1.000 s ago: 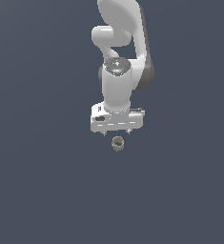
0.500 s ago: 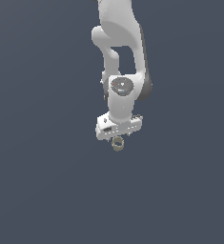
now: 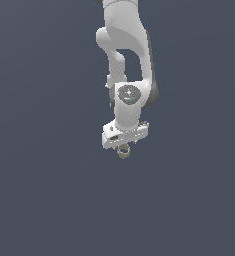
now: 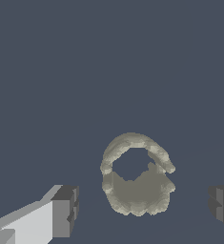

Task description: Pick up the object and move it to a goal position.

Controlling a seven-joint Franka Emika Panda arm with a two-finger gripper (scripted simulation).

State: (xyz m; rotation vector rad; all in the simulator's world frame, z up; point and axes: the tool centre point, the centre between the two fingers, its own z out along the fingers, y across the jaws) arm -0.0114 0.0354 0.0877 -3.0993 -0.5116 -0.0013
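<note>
One small tan-olive hollow ring (image 4: 137, 178) sits between the two dark-tipped fingers (image 4: 66, 212) of one white gripper (image 4: 144, 209); nothing else counts.

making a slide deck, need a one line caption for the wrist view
Open end effector fingers straddle the tan-olive ring without touching it.

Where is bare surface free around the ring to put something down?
Bare grey surface lies on the exterior view's left and right of the arm and below the ring. It is crowded only at the open gripper, whose fingers flank the ring.
</note>
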